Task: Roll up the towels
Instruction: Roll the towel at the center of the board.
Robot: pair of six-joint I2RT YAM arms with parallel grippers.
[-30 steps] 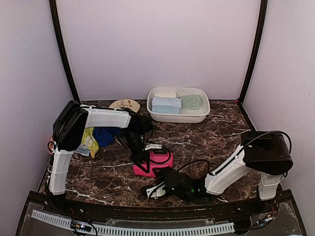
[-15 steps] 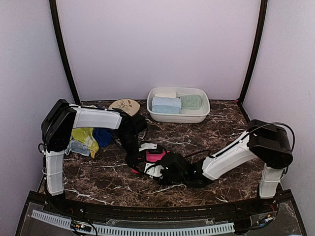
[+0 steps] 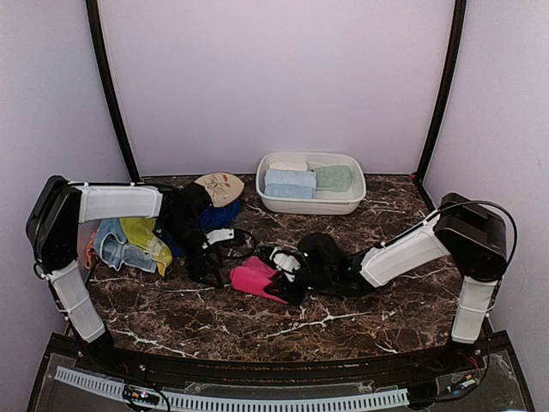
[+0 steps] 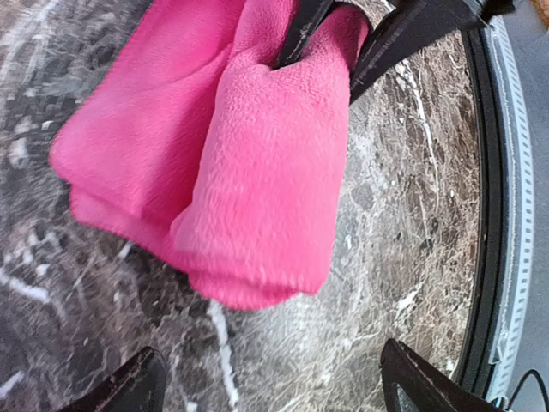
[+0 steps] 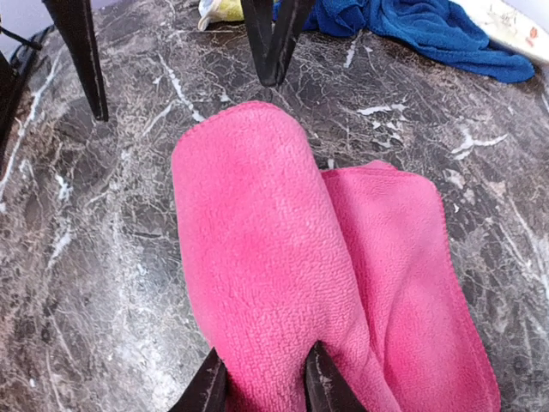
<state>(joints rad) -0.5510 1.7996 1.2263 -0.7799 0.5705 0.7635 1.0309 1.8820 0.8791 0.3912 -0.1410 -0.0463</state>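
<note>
A hot pink soft cloth towel (image 3: 250, 279) lies partly rolled on the dark marble table (image 3: 386, 296), about midway along and toward its near edge. The right arm (image 3: 403, 253) reaches across, its jaws pinching the rolled part. The left arm (image 3: 120, 202) has its jaws spread wide just beside the towel, clear of it.

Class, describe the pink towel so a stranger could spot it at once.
On the dark marble table, look at the middle, in front of the white basin. The pink towel lies there, pinched by the right gripper. It alone is pink; the other loose towels lie heaped at the left.
</note>
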